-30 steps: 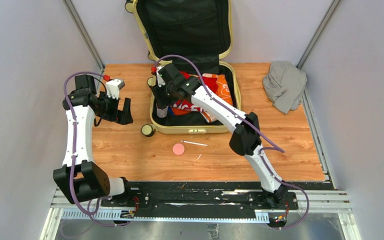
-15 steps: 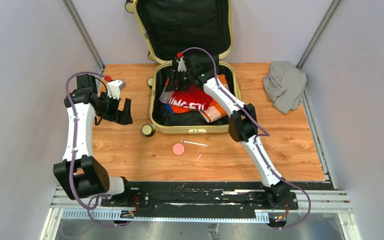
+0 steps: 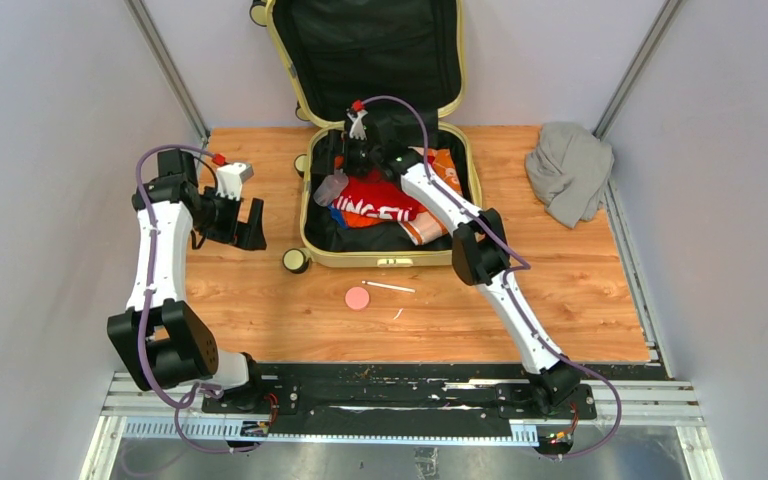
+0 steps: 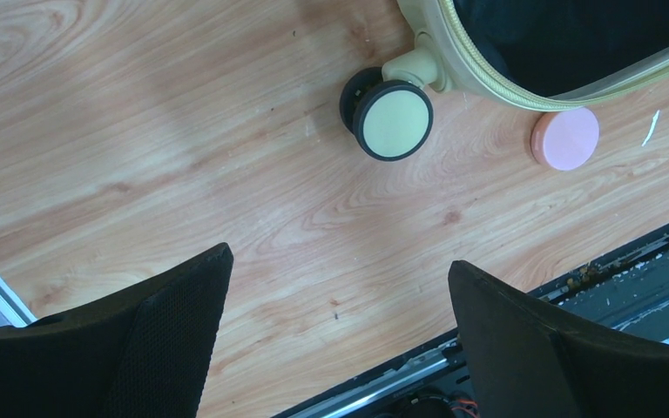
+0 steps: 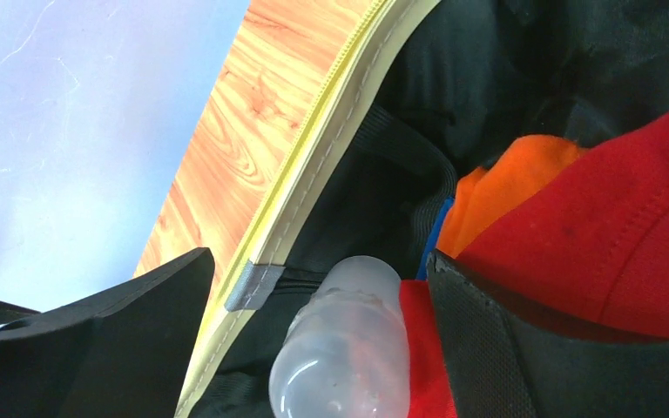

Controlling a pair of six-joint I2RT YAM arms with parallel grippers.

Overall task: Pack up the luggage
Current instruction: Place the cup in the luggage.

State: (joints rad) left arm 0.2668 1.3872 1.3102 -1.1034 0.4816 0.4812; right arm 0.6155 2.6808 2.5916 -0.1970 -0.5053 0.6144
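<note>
— Yellow luggage (image 3: 380, 262): position?
— Far middle of the wood table (image 3: 260, 310). The base lies flat and the lid (image 3: 360, 50) stands upright against the back wall. Black lining. The wheel (image 4: 392, 120) at the near left corner sits on the boards.
— Contents?
— Red garment (image 3: 385, 200) with white lettering, orange cloth (image 5: 505, 200) beside it, and a clear bottle (image 5: 344, 348) at the left side by the zip edge.
— Right gripper (image 5: 318, 287)?
— Inside the base, over the bottle. Its jaws are spread wide. The bottle sits between them with a gap on each side, so it is not clamped.
— Left gripper (image 4: 340, 331)?
— Left of the luggage, above bare boards. Jaws spread wide, nothing between them.
— Loose items?
— Pink disc (image 3: 357, 298) and a thin white stick (image 3: 388, 287) just in front of the luggage. Grey cloth (image 3: 568, 170) heaped at the far right corner, well apart from it.
</note>
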